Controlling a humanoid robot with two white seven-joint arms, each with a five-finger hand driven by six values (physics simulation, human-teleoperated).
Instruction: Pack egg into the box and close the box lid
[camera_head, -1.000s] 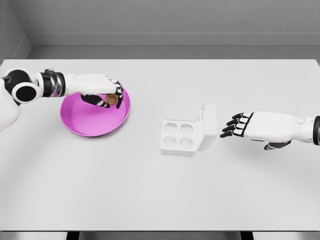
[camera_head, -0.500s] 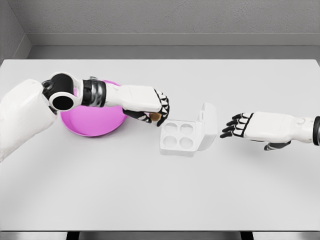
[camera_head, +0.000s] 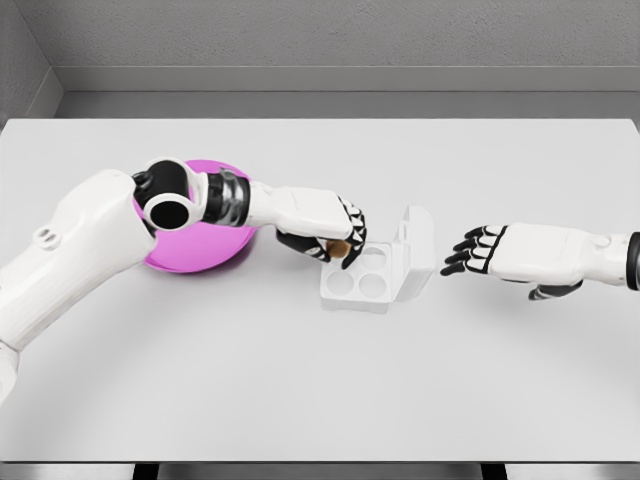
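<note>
reaching across from the picture's left, the left robot hand (camera_head: 335, 232) sits over the rear-left corner of the box (camera_head: 358, 277), fingers curled down around a brown egg (camera_head: 338, 249). egg is pinched in the dark fingertips (camera_head: 352, 225), showing just below the palm, directly over or at the rim of the box's rear-left cup; whether it touches the cup cannot be told. the box is white, four round cups in a two-by-two tray, lying near the middle of the counter (camera_head: 320, 380). three cups show bare; the fourth is partly covered by the hand. the box lid (camera_head: 415, 250) is hinged on the side away from the left arm, standing up and tilted outward, open. left of the box, a magenta bowl (camera_head: 195, 250) rests on the counter, most of it hidden behind the left forearm and elbow joint, only its lower rim and a strip of the top edge visible. contents of the bowl not visible. right of the box, beyond the lid, the right robot hand (camera_head: 478, 250) hovers apart from the lid, palm side turned down, fingers extended and slightly fanned toward the lid, holding nothing. its forearm runs out at the picture's right edge. no contact between right hand and box. counter is plain light grey, grey wall behind it.
</note>
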